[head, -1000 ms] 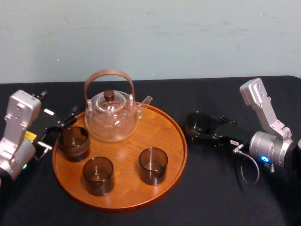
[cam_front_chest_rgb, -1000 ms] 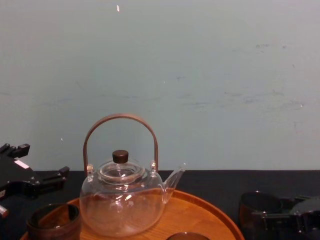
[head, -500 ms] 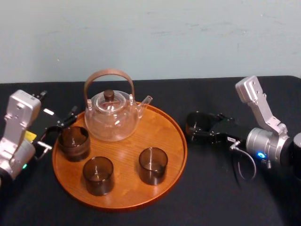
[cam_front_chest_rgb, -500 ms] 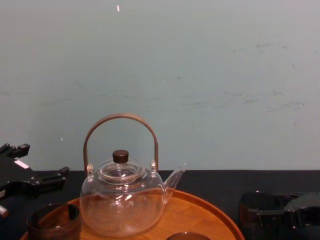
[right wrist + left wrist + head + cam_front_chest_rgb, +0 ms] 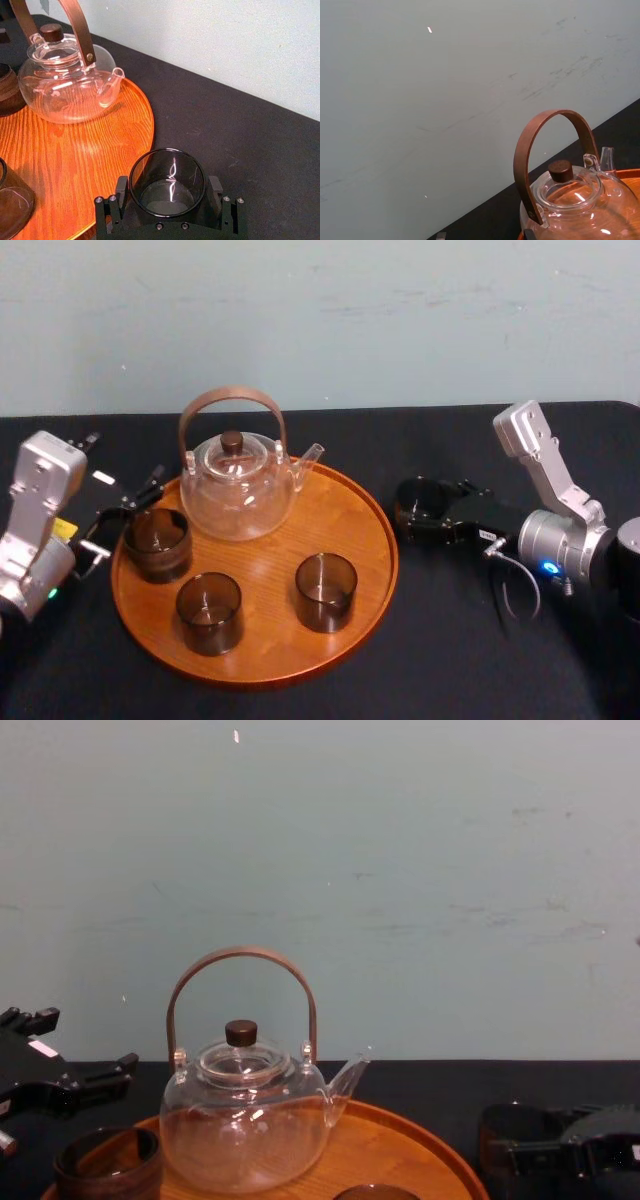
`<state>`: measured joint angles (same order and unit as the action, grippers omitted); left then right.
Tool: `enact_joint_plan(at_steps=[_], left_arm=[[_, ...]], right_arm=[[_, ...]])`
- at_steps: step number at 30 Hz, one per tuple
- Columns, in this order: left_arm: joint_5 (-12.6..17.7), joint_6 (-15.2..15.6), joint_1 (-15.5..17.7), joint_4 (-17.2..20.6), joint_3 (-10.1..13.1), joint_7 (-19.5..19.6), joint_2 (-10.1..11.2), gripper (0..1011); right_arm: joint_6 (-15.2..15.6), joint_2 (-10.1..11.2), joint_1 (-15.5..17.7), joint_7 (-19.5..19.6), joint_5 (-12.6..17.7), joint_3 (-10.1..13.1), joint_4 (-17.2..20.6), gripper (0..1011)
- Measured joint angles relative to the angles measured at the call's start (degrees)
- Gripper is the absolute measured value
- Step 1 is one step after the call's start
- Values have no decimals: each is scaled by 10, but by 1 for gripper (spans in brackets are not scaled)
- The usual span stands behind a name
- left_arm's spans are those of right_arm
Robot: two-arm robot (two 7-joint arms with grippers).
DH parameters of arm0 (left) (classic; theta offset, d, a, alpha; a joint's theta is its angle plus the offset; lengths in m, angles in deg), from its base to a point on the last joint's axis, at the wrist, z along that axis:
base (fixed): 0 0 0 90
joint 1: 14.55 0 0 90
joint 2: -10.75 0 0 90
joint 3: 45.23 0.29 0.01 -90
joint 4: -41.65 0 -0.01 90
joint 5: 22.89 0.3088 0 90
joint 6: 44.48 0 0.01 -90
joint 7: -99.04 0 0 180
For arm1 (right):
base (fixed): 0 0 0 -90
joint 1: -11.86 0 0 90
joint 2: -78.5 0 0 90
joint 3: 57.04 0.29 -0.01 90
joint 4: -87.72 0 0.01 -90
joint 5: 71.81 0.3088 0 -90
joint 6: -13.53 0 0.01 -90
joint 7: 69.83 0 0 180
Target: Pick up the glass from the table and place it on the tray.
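A: Where does the glass (image 5: 420,498) stand?

B: On the desk (image 5: 450,640), upright, just beside the right rim of the tray (image 5: 345,495) and not on it. It is a dark, see-through tumbler with nothing in it.

A: And the right hand (image 5: 418,512)?

B: It reaches in low from the right, level with the desk. In the right wrist view, one finger (image 5: 121,192) sits on each side of the glass and neither presses against its wall. The hand is open around the glass, which still rests on the black cloth.

A: What is on the tray?

B: A clear teapot (image 5: 238,490) with a brown arched handle stands at the back. A dark cup (image 5: 158,543) stands at the left edge, and two more cups stand nearer the front.

A: The left hand (image 5: 128,518)?

B: It rests at the tray's left side, close to the left-edge cup. Its fingers are spread wide and it grips nothing — the cup stands free beside it.
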<state>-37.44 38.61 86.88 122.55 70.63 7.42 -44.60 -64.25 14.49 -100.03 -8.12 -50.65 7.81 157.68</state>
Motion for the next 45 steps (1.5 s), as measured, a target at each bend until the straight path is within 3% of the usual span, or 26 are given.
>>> enact_joint_plan(at_steps=[13, 21, 37, 45], left_arm=[[0, 0, 0, 0, 0, 0, 0, 1001], [0, 0, 0, 0, 0, 0, 0, 1001], [0, 0, 0, 0, 0, 0, 0, 1001], [0, 0, 0, 0, 0, 0, 0, 1002]], right_arm=[[3, 0, -1, 3, -6, -2, -1, 1002], [3, 0, -1, 3, -4, -2, 0, 899], [2, 0, 0, 2, -3, -1, 0, 899], [-5, 13, 11, -8, 10, 13, 30, 899]])
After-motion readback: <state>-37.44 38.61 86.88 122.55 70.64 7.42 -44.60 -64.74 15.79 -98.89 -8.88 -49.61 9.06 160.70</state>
